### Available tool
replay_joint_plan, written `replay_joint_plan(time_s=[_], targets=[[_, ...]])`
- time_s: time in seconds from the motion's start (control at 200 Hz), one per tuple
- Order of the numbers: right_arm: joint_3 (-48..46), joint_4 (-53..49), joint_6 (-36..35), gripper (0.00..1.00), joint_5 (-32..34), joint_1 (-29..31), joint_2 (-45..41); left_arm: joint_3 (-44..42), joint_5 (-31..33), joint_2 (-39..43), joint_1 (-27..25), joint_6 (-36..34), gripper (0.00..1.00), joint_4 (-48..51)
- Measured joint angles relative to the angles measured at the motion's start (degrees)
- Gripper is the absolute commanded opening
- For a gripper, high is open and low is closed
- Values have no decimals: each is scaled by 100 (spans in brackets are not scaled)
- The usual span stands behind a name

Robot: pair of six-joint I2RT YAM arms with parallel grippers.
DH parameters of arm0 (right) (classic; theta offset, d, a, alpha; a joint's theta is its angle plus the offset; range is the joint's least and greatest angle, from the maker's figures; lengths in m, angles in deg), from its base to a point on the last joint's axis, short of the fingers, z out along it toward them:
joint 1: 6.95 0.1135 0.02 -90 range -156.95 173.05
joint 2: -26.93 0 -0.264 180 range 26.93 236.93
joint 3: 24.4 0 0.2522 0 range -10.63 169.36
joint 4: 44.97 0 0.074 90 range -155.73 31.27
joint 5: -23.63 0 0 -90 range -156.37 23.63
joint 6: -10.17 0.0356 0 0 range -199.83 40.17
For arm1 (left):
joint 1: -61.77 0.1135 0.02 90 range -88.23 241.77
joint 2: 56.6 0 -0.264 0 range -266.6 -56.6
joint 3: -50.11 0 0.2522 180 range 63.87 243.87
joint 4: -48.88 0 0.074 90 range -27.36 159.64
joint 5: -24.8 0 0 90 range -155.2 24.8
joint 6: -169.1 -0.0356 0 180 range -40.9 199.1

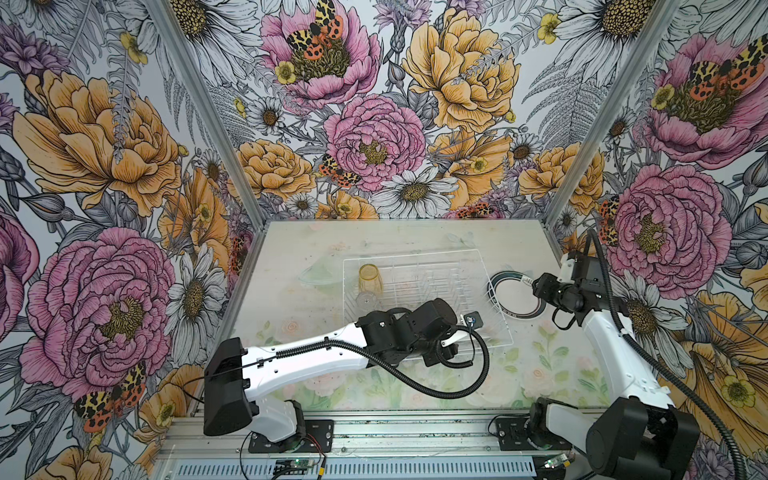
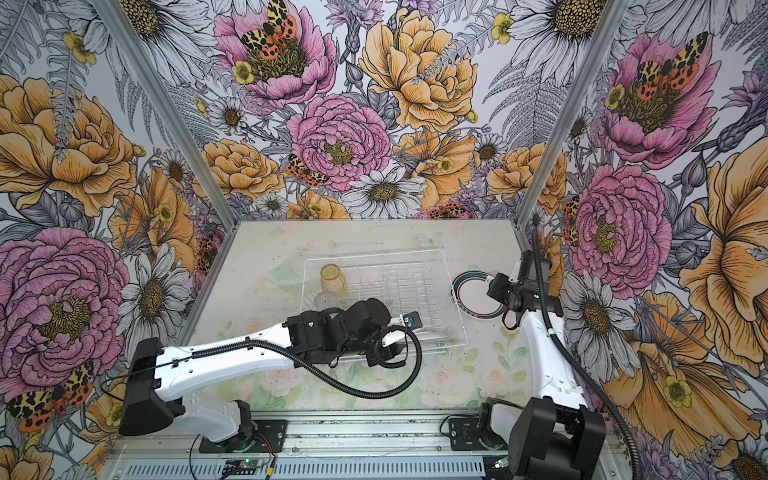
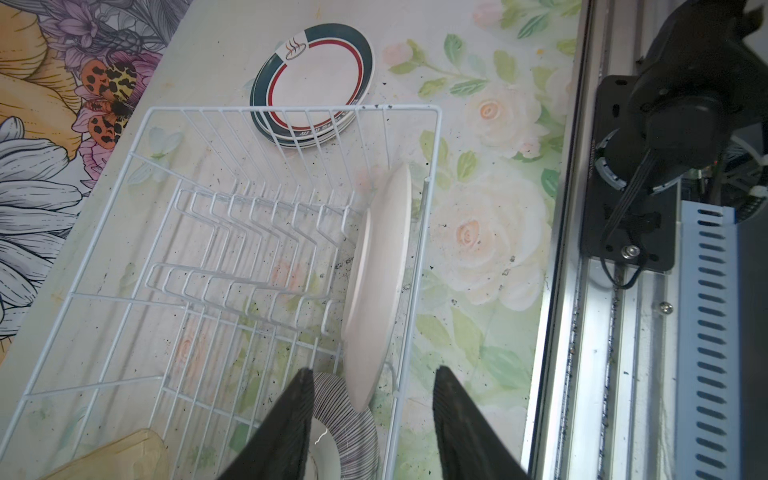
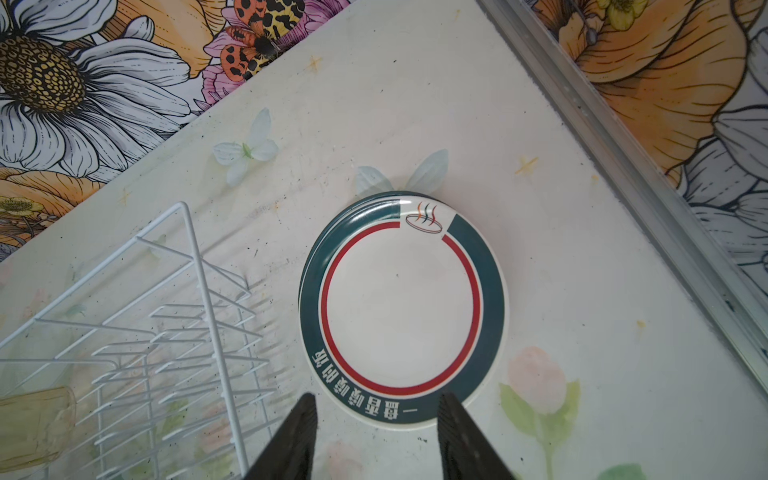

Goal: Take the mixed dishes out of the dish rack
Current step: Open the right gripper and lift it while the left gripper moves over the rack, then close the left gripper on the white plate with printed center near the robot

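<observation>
The left gripper [image 3: 374, 369] is above the dish rack [image 3: 291, 109], its fingers [image 3: 291, 419] set apart. An upright white plate [image 3: 374, 282] is below and beyond them, with only a gap between them, so nothing is clamped. Under one finger sits the finely striped bowl [image 3: 353, 419], also in the rack and touching the plate's lower edge. The plate stands on edge, leaning slightly, just beside the rack's wall on the side nearest the robot's base rail. The rest of the plate prongs are bare.

At the rack's left end in a top view, the amber tumbler [image 1: 369, 277] and, just beside it, a clear tumbler [image 1: 366, 300] rest inside the wires.

The right gripper [image 4: 376, 397] hovers above the counter [image 1: 353, 241] with its fingers [image 4: 291, 436] spread and nothing between them. Below it lies a stack of plates [image 4: 399, 307] with dark green rims and a red ring, flat on the counter just outside the rack's right end in both top views.
</observation>
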Motion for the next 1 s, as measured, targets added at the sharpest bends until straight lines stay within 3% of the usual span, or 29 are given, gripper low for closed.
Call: replay_joint_plan(time_s=[0.21, 0.45, 0.786, 1.001], targets=[[0, -68, 0, 50, -22, 61, -24, 382, 109, -562, -197, -46, 48, 90], [0, -70, 0, 50, -87, 61, -188, 883, 678, -1322, -236, -238, 47, 326], [0, -70, -4, 51, -160, 61, -243, 1290, 1239, -1869, -236, -494, 39, 529], [0, -70, -17, 51, -173, 61, -243, 1300, 1545, -1897, -236, -610, 28, 610]])
